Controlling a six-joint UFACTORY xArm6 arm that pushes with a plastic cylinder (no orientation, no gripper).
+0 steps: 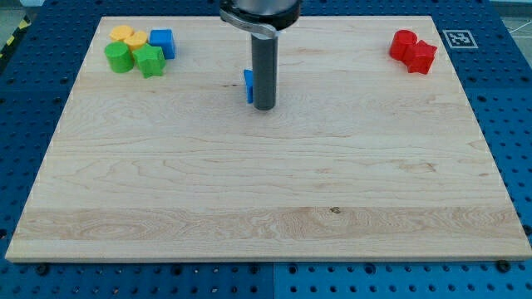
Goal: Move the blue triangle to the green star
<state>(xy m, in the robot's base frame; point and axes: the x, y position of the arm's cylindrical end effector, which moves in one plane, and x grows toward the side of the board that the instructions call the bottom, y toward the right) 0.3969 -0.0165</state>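
My tip [263, 107] rests on the board at the view's upper middle. A blue block [248, 85], mostly hidden behind the rod, shows as a sliver on the rod's left side, touching or nearly touching it; its shape cannot be made out. The green star [150, 61] lies at the view's top left, in a cluster, well to the left of my tip.
The cluster at top left also holds a green round block [119, 57], yellow blocks [128, 36] and a blue block [162, 41]. Two red blocks [413, 50] lie at the view's top right. The wooden board [266, 208] ends on all sides within view.
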